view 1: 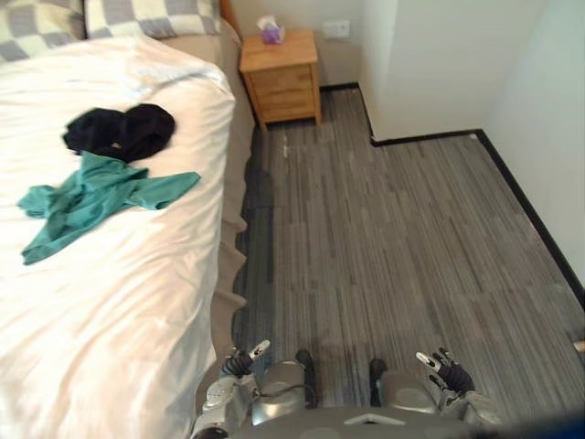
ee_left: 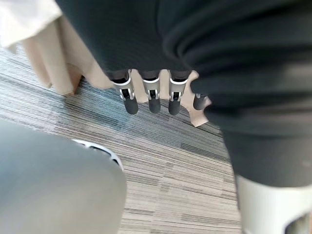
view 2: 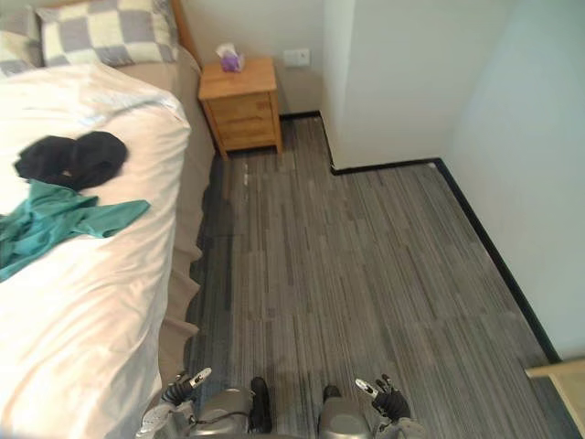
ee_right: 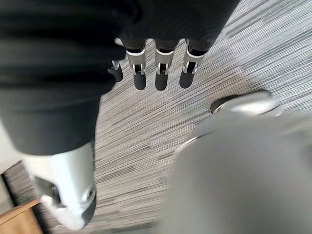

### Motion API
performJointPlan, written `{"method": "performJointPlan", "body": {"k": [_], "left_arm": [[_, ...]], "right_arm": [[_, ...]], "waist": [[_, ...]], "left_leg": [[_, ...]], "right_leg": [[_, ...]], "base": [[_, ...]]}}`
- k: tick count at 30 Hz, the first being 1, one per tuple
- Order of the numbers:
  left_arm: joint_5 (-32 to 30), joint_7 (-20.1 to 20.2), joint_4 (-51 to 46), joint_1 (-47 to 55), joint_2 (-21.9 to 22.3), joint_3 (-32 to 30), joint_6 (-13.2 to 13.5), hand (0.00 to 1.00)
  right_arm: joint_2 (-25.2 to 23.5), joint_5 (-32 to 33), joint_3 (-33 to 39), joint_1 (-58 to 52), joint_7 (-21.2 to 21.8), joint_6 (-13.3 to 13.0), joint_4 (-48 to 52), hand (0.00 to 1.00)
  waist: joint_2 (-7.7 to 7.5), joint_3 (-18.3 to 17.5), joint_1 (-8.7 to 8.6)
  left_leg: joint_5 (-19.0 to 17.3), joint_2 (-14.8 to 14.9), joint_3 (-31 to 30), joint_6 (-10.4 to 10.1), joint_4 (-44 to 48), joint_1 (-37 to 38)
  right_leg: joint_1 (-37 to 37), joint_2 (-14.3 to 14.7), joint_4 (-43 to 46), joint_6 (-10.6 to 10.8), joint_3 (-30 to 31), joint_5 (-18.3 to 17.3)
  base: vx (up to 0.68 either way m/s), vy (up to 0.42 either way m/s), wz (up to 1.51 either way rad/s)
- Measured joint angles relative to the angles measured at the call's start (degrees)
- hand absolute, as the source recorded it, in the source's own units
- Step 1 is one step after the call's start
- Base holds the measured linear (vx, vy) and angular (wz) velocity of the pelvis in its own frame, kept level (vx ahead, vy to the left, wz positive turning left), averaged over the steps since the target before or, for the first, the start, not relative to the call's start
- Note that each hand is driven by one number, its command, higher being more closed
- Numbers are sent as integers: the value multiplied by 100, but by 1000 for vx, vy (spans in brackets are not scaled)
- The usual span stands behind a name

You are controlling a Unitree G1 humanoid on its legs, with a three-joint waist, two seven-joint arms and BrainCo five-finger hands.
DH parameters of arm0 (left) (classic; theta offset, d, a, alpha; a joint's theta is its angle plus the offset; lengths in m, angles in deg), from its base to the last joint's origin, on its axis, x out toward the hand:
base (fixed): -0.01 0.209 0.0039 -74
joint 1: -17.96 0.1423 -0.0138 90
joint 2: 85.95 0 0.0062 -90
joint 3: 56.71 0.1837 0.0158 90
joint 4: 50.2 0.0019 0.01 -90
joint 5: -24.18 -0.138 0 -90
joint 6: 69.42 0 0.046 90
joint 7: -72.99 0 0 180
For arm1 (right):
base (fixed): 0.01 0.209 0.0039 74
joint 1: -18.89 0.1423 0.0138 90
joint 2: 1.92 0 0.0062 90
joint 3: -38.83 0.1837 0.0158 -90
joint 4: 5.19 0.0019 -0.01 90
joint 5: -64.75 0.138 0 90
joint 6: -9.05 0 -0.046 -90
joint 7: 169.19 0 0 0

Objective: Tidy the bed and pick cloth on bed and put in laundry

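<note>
Okay, closest in, both hands hang low at the bottom edge of the head views, over the grey striped floor [view 1: 393, 238]. The left hand [view 1: 236, 364] sits just beside the bed's beige skirt [view 1: 228, 302]. Its own wrist view shows the fingers [ee_left: 131, 103] straight, side by side in a row, thumb a little apart, nothing in them. The right hand [view 1: 448, 373] is out over open floor, well apart from the bed, and its fingers [ee_right: 140, 79] are the same story: straight, lined up, empty, pointing down at the floor.

Moving up and to the robot's left, there's the bed [view 1: 110, 329] with its white cover, slightly rumpled. On it, around the middle, lies the teal cloth [view 1: 91, 197], spread out and crumpled, one strip of it reaching toward the bed's floor-side edge. Touching its far end is the black cloth [view 1: 123, 131], bunched in a heap. Both are well apart from either hand.

Farther on, grey-and-white checked pillows [view 1: 151, 16] sit at the head of the bed. Just beside that end stands a wooden nightstand [view 1: 281, 78] with drawers and a tissue box [view 1: 271, 32] on top. Behind it is a wall socket [view 1: 335, 28], and a white wall corner [view 1: 420, 64] juts into the room with a dark skirting strip along its foot.
</note>
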Motion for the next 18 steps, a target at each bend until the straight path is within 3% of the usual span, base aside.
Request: {"method": "performJointPlan", "body": {"k": [2,5,6,7,8,9,10,11,12,14,16,18], "left_arm": [[7,33,42,44,5,-46,5,0],[-1,51,37,36,54,-134,33,0],[0,49,101,90,21,-166,24,0],[-13,51,167,141,-48,-157,7,0],[-115,57,249,160,-122,-135,-30,0],[-230,59,279,145,-255,-138,-93,0],[-230,59,282,146,-324,-132,-125,0],[-230,52,293,153,-353,-106,-143,0],[-231,39,298,159,-405,26,-176,0],[-224,30,297,175,-419,273,-219,0],[-204,33,286,86,-380,554,-250,0],[-201,39,270,-37,-301,553,-265,0]], "right_arm": [[-8,0,-13,49,8,5,3,0],[44,-1,-13,81,-7,20,-1,0],[4,-4,-21,104,-12,39,5,0],[-37,-9,-1,83,-16,70,2,0],[-152,-38,11,45,-12,124,-8,0],[-279,-153,22,63,-4,144,-15,0],[-337,-183,45,98,0,158,-15,0],[-351,-183,50,109,-4,169,-15,0],[-354,-179,49,137,-7,191,-22,0],[-276,-157,27,161,-10,192,-24,0],[-170,-110,-32,228,-24,254,28,0],[-181,-9,-48,237,-31,324,121,0]], "waist": [[86,-16,-21],[123,-98,-19],[54,-161,-5],[-28,-272,2],[-214,-489,3],[-454,-590,-12],[-592,-587,-48],[-611,-577,-60],[-628,-533,-97],[-468,-456,-131],[-266,-418,-171],[-257,-410,-227]], "left_leg": [[-150,187,152,-59,674,-336],[-118,205,376,147,647,-777],[-179,160,437,527,778,-803],[-273,70,465,624,766,-805],[-400,-127,555,694,669,-815],[-519,-391,574,785,570,-765],[-540,-552,572,879,457,-557],[-564,-587,568,911,405,-402],[-575,-626,517,953,255,19],[-519,-593,224,960,-77,626],[-366,-277,53,812,-577,1299],[-265,-96,-102,732,-738,1468]], "right_leg": [[62,72,-143,28,144,-80],[30,-117,-106,187,221,-322],[28,-230,26,282,267,-505],[-22,-342,123,380,248,-587],[-207,-540,591,528,227,-673],[-782,-774,1991,772,221,-628],[-1161,-989,2926,883,186,-164],[-1271,-1080,3342,875,144,153],[-1380,-1211,3958,837,7,195],[-1464,-1159,4203,517,-401,-13],[-1687,-662,3296,235,-893,-189],[-2058,-331,2024,226,-1099,-74]], "base": [[154,93,-19],[234,186,-25],[275,241,-32],[388,238,-17],[402,108,3],[600,151,13],[522,99,24],[520,77,29],[526,28,28],[605,-18,18],[471,-56,19],[508,-145,50]]}}
